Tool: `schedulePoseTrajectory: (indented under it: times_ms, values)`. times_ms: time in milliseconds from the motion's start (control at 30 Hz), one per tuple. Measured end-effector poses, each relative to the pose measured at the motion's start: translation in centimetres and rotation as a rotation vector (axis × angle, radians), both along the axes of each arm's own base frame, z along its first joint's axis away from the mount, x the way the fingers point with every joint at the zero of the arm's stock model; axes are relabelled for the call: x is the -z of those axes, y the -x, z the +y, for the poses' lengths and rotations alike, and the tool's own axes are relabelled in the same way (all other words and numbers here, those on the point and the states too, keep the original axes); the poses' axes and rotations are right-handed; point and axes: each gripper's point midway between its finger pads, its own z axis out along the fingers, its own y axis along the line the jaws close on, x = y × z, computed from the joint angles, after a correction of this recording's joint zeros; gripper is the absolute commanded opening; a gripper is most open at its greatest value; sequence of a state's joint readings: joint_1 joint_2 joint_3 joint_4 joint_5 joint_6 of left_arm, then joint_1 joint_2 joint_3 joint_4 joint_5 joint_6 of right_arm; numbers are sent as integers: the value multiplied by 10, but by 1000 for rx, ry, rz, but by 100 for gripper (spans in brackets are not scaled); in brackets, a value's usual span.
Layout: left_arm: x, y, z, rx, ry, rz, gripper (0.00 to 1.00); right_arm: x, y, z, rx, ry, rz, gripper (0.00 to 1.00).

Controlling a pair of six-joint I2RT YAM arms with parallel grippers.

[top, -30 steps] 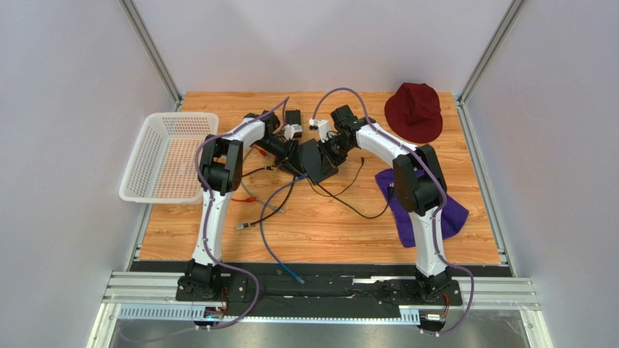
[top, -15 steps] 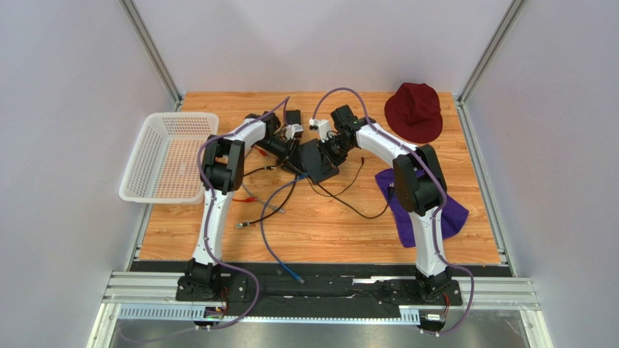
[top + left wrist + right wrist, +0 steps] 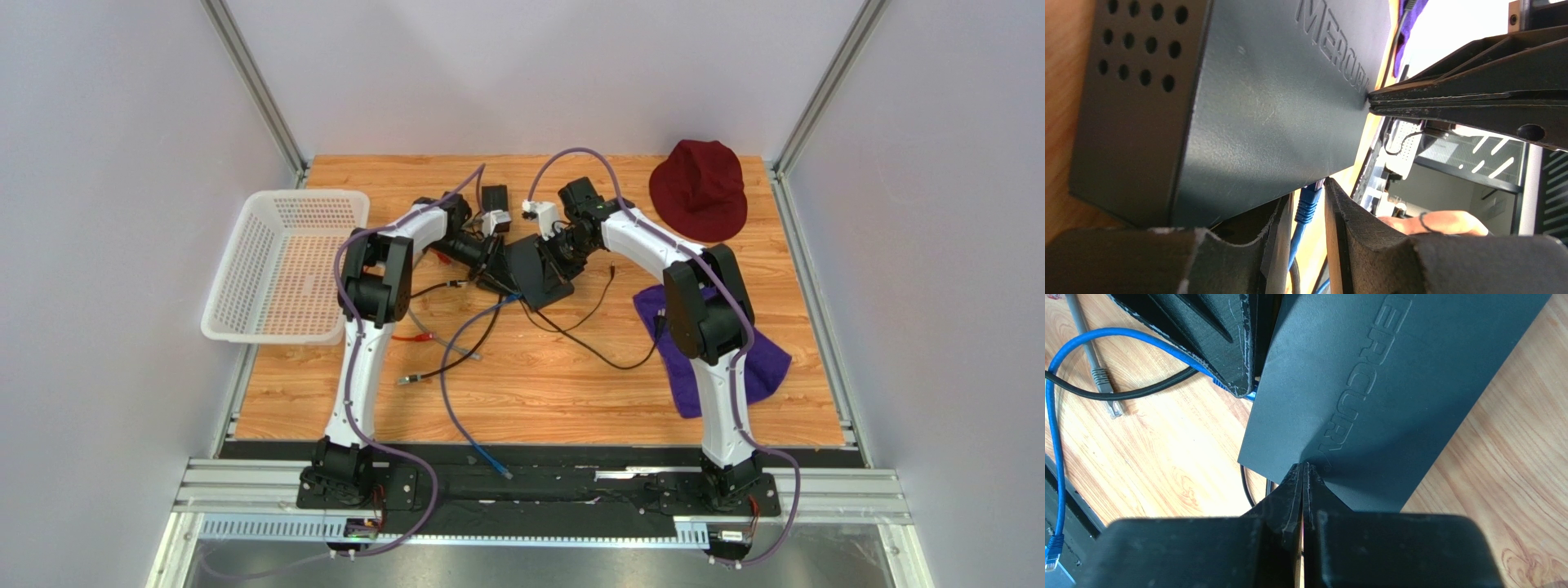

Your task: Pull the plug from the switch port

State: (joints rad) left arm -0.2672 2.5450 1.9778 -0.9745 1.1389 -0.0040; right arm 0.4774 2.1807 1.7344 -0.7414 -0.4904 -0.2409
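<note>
The switch (image 3: 537, 272) is a flat matte-black box lying mid-table, seen close in the left wrist view (image 3: 1260, 104) and the right wrist view (image 3: 1389, 386). A blue plug (image 3: 1310, 205) meets its lower edge at the switch port, which is itself hidden from view. My left gripper (image 3: 1308, 191) (image 3: 497, 267) is part open around the blue plug, one finger on each side. My right gripper (image 3: 1304, 465) (image 3: 555, 255) is shut with nothing between its fingers, its tips resting on the switch's top face.
The blue cable (image 3: 460, 368) loops toward the near edge. Black cables (image 3: 589, 331) and a loose grey plug (image 3: 1103, 380) lie around the switch. A black adapter brick (image 3: 494, 199) sits behind it. A white basket (image 3: 276, 263) is left, a red hat (image 3: 699, 186) and purple cloth (image 3: 767, 355) right.
</note>
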Motion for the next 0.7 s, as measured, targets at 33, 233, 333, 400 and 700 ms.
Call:
schedulePoseTrajectory:
  times_ms: [33, 233, 333, 400, 700]
  values:
    - [0, 0, -1, -2, 8, -1, 34, 0, 0, 0, 0, -1, -1, 0]
    - [-1, 1, -5, -30, 27, -2, 33, 0, 0, 1, 3, -3, 0, 0]
    - [0, 2, -6, -43, 22, -6, 29, 0, 0, 1, 4, -4, 1, 0]
    - [1, 1, -6, -45, 24, -9, 27, 0, 0, 1, 5, -4, 1, 0]
    - [0, 1, -7, -54, 37, -9, 2, -1, 1, 14, -19, -13, -17, 0]
